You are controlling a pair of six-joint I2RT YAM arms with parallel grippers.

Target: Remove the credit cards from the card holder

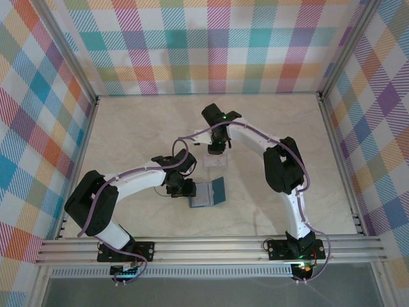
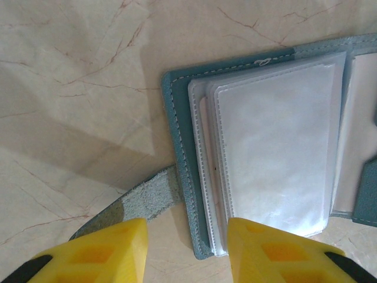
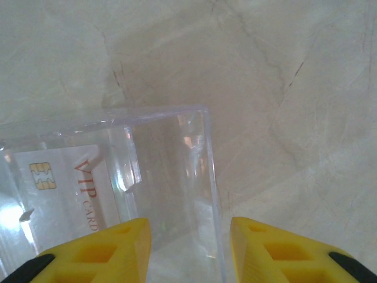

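Table (image 1: 128, 128): pale marbled top. Both arms reach in toward its middle.

Left gripper (image 2: 184, 230): jaws partly apart, clamped on nothing. One finger (image 2: 265, 247) overlaps the near corner of the holder (image 2: 177, 118); the other is over bare table. I judge it is parked there to steady the holder, so it neither slides nor folds shut while the other arm pulls. Whether it actually presses down I cannot tell.

Right gripper (image 3: 188, 230): jaws partly apart and empty, above the far corner of the box (image 3: 177, 115), whose wall runs below the gap. That placement fits a drop into the box.

Holder: lies open and flat near the table's centre, just right of the left gripper in the top view. The teal cover is underneath, with clear sleeves (image 2: 271, 141) fanned on top. I make out no card in the top sleeve; the lower ones I cannot judge.

Box: clear and open-topped, just beyond the holder but apart from it. I read it as the drop point, set close to keep each carry short.

Card (image 3: 65, 188): pale, with a gold chip and red "VIP CARD" lettering, lying flat on the box floor. At least one is out of the holder.

Tab (image 2: 147, 197): sticks out from the holder's edge, under the gap between the left fingers.
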